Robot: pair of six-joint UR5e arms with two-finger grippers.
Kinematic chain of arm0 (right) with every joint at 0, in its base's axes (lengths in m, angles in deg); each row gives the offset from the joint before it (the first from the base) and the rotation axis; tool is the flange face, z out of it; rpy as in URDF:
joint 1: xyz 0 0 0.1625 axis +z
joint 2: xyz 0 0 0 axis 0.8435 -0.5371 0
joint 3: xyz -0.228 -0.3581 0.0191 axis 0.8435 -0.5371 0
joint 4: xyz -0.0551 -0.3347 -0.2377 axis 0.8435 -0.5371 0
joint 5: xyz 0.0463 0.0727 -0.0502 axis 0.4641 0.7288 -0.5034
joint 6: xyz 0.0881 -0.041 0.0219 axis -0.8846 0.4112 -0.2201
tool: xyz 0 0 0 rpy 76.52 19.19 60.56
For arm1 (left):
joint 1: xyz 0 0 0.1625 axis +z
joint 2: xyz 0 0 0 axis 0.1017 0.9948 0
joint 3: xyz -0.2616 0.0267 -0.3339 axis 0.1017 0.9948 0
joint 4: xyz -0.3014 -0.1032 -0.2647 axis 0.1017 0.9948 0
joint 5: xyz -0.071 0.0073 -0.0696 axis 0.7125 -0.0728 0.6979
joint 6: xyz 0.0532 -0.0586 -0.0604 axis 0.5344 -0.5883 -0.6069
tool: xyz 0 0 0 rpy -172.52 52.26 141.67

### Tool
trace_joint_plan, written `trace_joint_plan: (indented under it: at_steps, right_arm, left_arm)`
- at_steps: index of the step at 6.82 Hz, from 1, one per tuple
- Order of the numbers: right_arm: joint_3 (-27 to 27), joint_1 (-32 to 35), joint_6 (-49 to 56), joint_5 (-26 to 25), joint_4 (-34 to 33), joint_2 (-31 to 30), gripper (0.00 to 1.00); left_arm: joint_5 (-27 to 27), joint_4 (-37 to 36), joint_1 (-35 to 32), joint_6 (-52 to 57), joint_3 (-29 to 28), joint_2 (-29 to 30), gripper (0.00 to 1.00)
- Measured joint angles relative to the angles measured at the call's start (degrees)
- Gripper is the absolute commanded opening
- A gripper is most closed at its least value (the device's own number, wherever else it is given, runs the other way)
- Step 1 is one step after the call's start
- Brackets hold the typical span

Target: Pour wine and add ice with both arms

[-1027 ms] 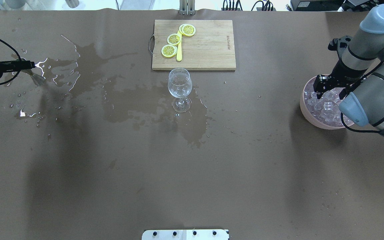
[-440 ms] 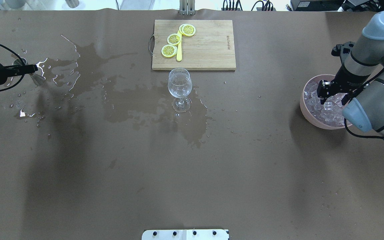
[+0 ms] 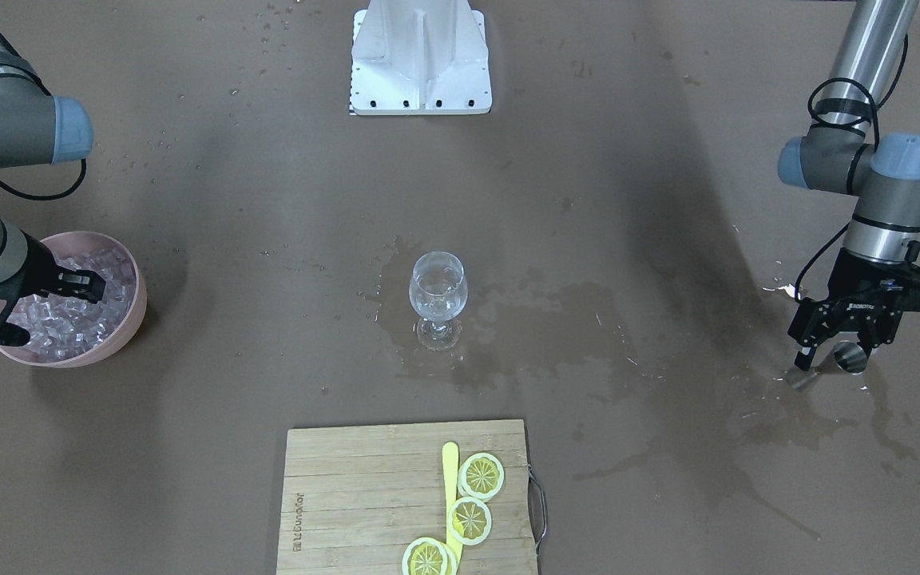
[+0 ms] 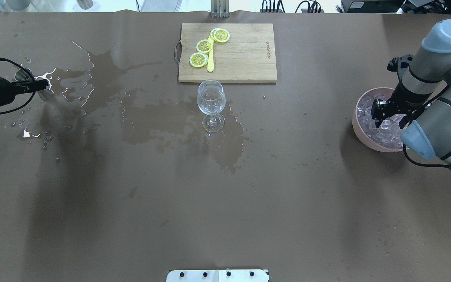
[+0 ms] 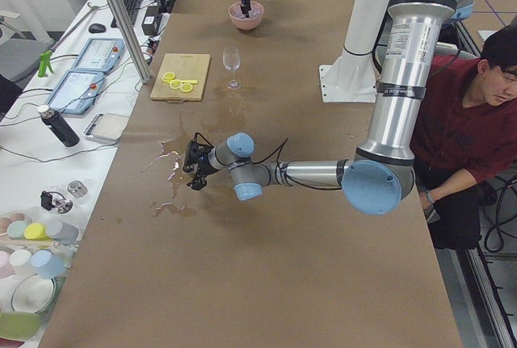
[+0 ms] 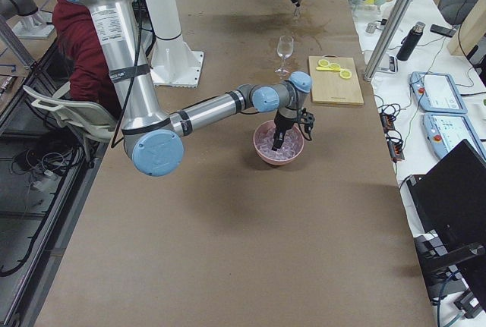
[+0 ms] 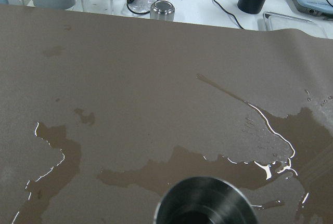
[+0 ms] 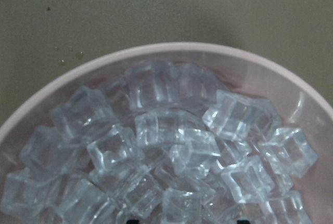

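Observation:
A clear wine glass (image 4: 211, 100) (image 3: 438, 291) stands mid-table; I cannot tell whether it holds wine. My right gripper (image 4: 388, 119) (image 3: 61, 311) is open, fingers spread, low over a pink bowl (image 4: 356, 125) (image 3: 136, 303) full of clear ice cubes (image 8: 161, 130). Its fingertips just show at the bottom edge of the right wrist view. My left gripper (image 4: 45, 83) (image 3: 831, 351) hangs open at the far left, right beside a small steel cup (image 4: 22, 74) (image 3: 850, 357) that stands on the wet table. The cup's rim (image 7: 205, 203) fills the bottom of the left wrist view.
Clear liquid is spilled in wide puddles (image 4: 104, 78) from the steel cup to past the glass. A wooden cutting board (image 4: 245, 53) with lemon slices and a yellow knife lies behind the glass. The white base bracket (image 3: 420, 56) is at the robot's edge. A seated person (image 5: 485, 122) is beside the table.
My right gripper has come lower over the ice bowl. My left gripper has dipped slightly while the steel cup stayed in place.

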Motion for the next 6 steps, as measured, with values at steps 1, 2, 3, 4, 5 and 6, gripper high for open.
trace_joint_plan:
  at_steps: [1,2,3,4,5,6]
  right_arm:
    - [-0.1,-0.1,-0.1,0.1,0.0,-0.3,0.55]
    - [-0.3,-0.2,-0.1,0.1,0.1,-0.5,0.48]
    - [-0.4,-0.4,-0.1,0.2,0.1,-0.5,0.44]
    - [-0.3,-0.6,-0.3,0.2,0.0,-0.4,0.41]
    - [-0.2,-0.6,-0.4,0.1,0.0,-0.2,0.42]
    - [-0.3,-0.7,-0.5,0.0,0.0,-0.1,0.44]
  left_arm:
    - [-0.6,0.1,0.4,0.0,-0.1,0.1,0.96]
    - [-1.2,0.1,0.6,0.2,-0.2,0.1,0.96]
    - [-2.2,0.1,0.7,0.3,-0.2,0.1,0.96]
    - [-3.8,0.1,1.1,0.4,-0.2,0.1,0.95]
    - [-5.5,0.1,1.9,0.4,-0.3,0.1,0.95]
    - [-7.1,0.2,2.6,0.3,-0.2,0.0,0.95]
